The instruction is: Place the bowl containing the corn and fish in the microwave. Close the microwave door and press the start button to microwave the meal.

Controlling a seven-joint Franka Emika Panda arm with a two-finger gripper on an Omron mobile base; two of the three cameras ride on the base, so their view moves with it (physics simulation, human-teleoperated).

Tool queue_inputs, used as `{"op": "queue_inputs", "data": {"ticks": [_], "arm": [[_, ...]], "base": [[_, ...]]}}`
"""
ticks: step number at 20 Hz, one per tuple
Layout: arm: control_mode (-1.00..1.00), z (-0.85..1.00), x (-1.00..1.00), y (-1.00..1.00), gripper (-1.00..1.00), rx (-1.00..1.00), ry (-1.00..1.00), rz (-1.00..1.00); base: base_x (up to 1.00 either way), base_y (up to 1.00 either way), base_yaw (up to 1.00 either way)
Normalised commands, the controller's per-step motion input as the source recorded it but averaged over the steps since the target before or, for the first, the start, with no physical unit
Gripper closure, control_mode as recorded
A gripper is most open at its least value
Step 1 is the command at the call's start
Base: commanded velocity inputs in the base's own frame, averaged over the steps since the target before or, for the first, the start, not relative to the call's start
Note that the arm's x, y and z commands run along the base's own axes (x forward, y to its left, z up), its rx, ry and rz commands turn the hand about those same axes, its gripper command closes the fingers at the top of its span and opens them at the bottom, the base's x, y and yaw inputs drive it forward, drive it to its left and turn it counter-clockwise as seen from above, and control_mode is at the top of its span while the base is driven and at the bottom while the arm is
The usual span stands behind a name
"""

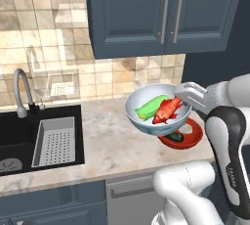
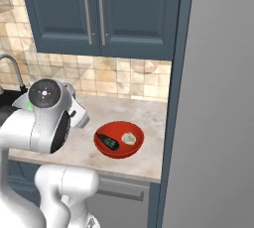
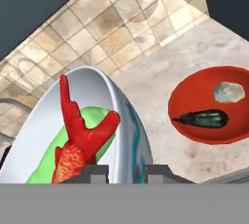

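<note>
Pincer (image 1: 181, 93) is gripping the bowl (image 1: 157, 116) by its right-hand rim; in the hand view the two finger tips (image 3: 95, 173) are sitting narrowly apart with the bowl wall (image 3: 127, 135) running between them, one tip inside the rim and one outside. The jaws are therefore closed down on the rim, not spread.

The bowl is hanging in the air above the table (image 1: 112, 141), clear of the marble surface, tilting slightly so its open side is facing the left base camera. Inside it, the corn (image 1: 150, 105) is lying on the left and the fish (image 1: 167, 110) is lying on the right, the two touching along their length. In the hand view the fish (image 3: 78, 135) is overlapping the corn (image 3: 68, 157), tail pointing up toward the bowl rim.

A red bowl (image 1: 188, 136) is resting on the table directly below and to the right of the lifted bowl, partly hidden by it in the left base view. In the right base view the red bowl (image 2: 106, 150) is sitting near the table's front edge, holding a dark green elongated item (image 2: 106, 142) and a pale rounded item (image 2: 129, 138), lying apart from each other.

A black sink (image 1: 29, 136) with a grey strainer tray (image 1: 54, 142) and a curved faucet (image 1: 20, 89) is occupying the left end of the table. Blue wall cabinets (image 1: 161, 9) are hanging above the tiled backsplash.
</note>
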Motion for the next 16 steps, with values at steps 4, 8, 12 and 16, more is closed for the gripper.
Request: {"op": "queue_inputs", "data": {"ticks": [4, 8, 12, 16], "arm": [[-1.0, 0.53, -0.65, -0.4, 1.0, 0.0, 0.0, -0.02], [-1.0, 0.19, -0.45, -0.33, 1.0, 0.0, -0.02, -0.08], [1.0, 0.01, 0.0, -0.01, 1.0, 0.0, 0.0, -0.02], [1.0, 0.0, 0.0, 0.0, 1.0, 0.0, 0.0, 0.0]], "base": [[0.0, 0.0, 0.0], [0.0, 0.0, 0.0], [0.0, 0.0, 0.0], [-0.16, 0.09, -0.01]]}}
